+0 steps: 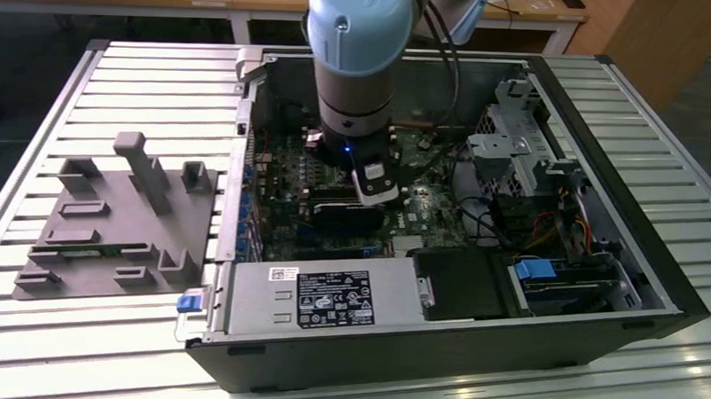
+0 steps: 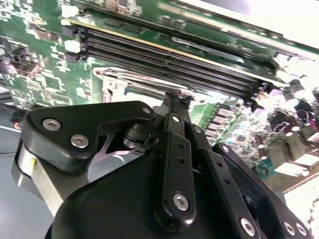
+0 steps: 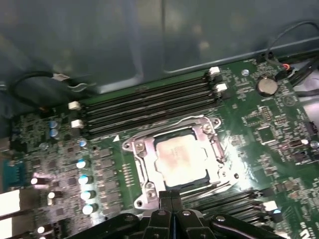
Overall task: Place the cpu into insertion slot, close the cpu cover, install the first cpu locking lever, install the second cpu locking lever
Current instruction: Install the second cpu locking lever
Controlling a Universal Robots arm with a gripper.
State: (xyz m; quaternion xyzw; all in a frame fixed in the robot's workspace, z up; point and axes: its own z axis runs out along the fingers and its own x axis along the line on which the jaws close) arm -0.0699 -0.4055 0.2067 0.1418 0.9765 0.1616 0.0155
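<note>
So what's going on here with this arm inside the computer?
A robot arm reaches down into an open computer case and works at the motherboard. In the first wrist view the cpu already sits in the insertion slot, with the cpu cover framing it. The gripper, fingers together, sits at the socket's edge.

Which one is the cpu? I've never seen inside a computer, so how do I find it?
Start at the green motherboard in the first wrist view and find the long black memory slots lying in a row. Just beside them sits a silver frame, the cpu cover. The cpu is the flat, dull silver-grey square showing through its window, the one smooth metal plate among all the tiny parts.
</note>
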